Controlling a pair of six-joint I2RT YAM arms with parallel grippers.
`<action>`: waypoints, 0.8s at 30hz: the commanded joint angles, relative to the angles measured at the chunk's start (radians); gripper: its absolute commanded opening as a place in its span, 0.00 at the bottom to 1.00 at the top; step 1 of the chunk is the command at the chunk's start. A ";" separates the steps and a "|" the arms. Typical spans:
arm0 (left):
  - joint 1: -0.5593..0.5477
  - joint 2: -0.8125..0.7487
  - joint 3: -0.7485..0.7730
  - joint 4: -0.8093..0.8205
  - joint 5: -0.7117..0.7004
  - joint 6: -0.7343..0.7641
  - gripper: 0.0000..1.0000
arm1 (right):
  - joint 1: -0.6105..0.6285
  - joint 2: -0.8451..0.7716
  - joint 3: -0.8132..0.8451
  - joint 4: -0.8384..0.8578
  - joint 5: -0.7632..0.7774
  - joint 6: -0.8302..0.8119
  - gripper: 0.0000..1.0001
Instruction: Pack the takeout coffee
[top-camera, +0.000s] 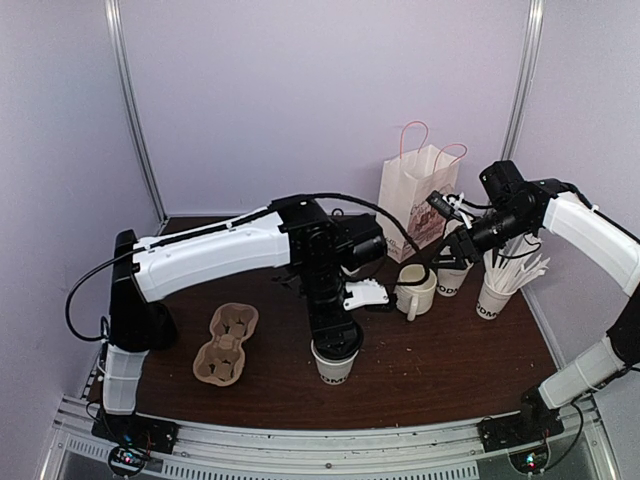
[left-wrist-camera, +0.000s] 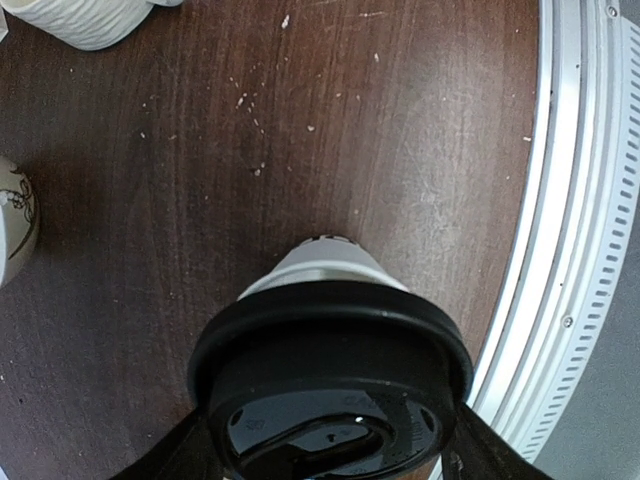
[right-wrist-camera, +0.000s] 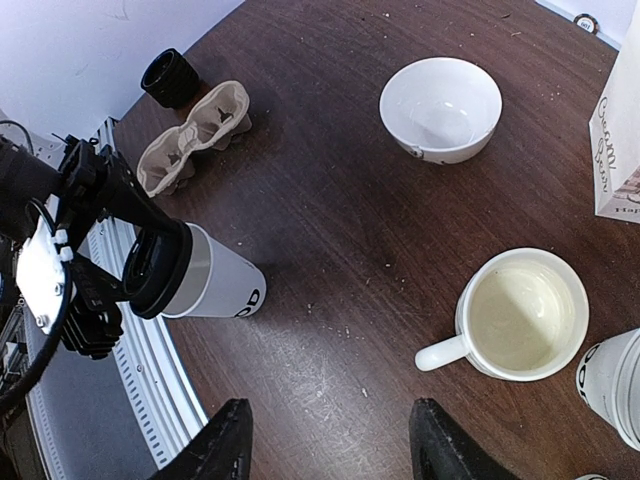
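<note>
Takeout coffee stands on the dark wooden table (top-camera: 450, 360) as an open paper cup (top-camera: 336, 368) near the front edge, just inside the ribbed metal rail (left-wrist-camera: 575, 200). It is a tapered white cup with black lettering low on its side and a black lid not yet seated. The left end effector (left-wrist-camera: 330, 430) comes down on it from above, a dark finger pressed to each side at the lid, so it grips the lid. The cup's base rests on the wood. Behind, against the back wall, a white paper bag (top-camera: 410, 195) with looped handles stands upright. A two-pocket cardboard cup carrier (top-camera: 226, 345) lies well to the left of the coffee cup, with bare wood between them. A white ceramic bowl (right-wrist-camera: 440, 108) sits further back; the left arm covers most of it from above. A white handled mug (top-camera: 415, 290) stands between the coffee cup and the bag. Just right of the mug is a second lettered paper cup (top-camera: 452, 280), its top hidden by the right arm in the overhead view and cut off at the frame edge in the right wrist view. Next to it, a third cup (top-camera: 492, 300) holds a spray of white stirrers (top-camera: 515, 270). The right end effector (right-wrist-camera: 330, 408) hovers near the mug with its fingers spread and nothing between them. Pale crumbs dot the wood.
</note>
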 joint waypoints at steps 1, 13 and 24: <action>-0.007 -0.010 -0.030 -0.040 -0.047 0.001 0.72 | 0.006 -0.015 0.000 0.005 -0.009 0.000 0.57; -0.007 0.038 0.007 -0.024 -0.042 0.011 0.75 | 0.006 -0.028 -0.011 0.004 0.001 -0.002 0.57; -0.006 0.064 0.036 -0.011 -0.001 0.002 0.80 | 0.006 -0.025 -0.019 0.009 -0.005 -0.003 0.57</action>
